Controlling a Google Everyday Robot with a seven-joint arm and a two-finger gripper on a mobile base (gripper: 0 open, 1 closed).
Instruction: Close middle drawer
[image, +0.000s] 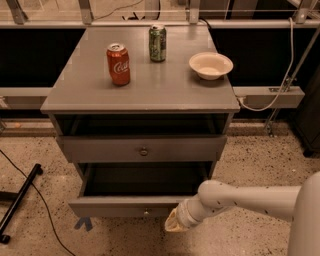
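Note:
The middle drawer (115, 205) is the grey front with a small round knob (146, 212), pulled out below the taller grey front with a darker knob (143, 150). Its dark inside (142, 179) looks empty. My gripper (174, 223) is at the end of the white arm (245, 199), which comes in from the lower right. It sits low against the right end of the middle drawer's front.
On the cabinet top (145, 90) stand a red cola can (118, 64), a green can (157, 43) and a cream bowl (210, 65). A black stand leg (20, 199) and cable lie on the speckled floor at left. A white cable (280, 85) hangs at right.

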